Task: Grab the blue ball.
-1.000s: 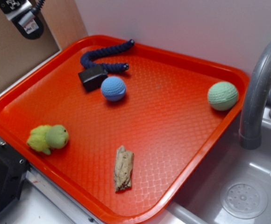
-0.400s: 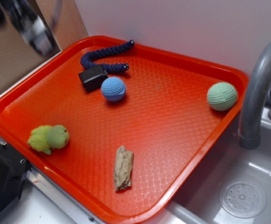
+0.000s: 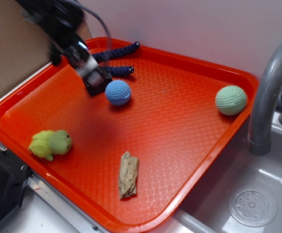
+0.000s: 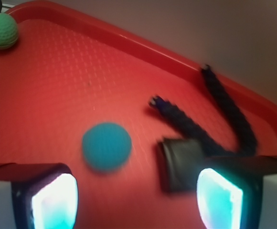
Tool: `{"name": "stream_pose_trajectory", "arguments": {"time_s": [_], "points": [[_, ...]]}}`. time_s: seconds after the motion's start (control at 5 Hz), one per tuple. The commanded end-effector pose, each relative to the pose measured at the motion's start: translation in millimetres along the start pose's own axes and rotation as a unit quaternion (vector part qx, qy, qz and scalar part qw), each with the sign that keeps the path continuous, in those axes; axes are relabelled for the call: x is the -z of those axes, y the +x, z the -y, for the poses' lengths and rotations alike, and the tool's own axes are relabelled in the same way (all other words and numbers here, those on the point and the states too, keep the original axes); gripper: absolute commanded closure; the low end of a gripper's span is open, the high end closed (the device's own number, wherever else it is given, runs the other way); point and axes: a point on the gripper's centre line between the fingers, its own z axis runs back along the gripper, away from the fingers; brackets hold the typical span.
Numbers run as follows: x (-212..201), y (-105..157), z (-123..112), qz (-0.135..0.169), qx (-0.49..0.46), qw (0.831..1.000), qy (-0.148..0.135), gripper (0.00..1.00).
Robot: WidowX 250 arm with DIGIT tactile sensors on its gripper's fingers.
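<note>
Nearest me on the orange plastic tray (image 3: 189, 160) lie a weathered scrap of driftwood (image 3: 129, 175) and a fuzzy lime-green plush toy (image 3: 49, 143). Further in, toward the tray's back left, sits the small light-blue dimpled ball (image 3: 118, 92), just beside a black block (image 3: 98, 81) at the end of a dark navy twisted rope (image 3: 113, 52). The pale green dimpled ball (image 3: 231, 100) rests well apart near the right rim, by the grey sink faucet (image 3: 270, 92).

The blue ball looks light and slightly soft, its dimples giving grip, but being round it may roll away; I'd pinch it across the middle, from above.

A second ago the black gripper (image 3: 85, 68) hung off the tray's top-left corner; now it has swept in, blurred, above the block. The wrist view shows its fingers (image 4: 50, 198) spread wide, empty, the ball ahead between them.
</note>
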Motion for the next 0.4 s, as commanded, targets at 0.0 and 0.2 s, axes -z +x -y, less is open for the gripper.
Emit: {"name": "stream_pose_trajectory", "arguments": {"time_s": [0.0, 0.2], "points": [[47, 26, 12, -0.045, 0.019, 0.997, -0.066, 0.00], [57, 17, 20, -0.060, 0.016, 0.996, -0.064, 1.00]]}}
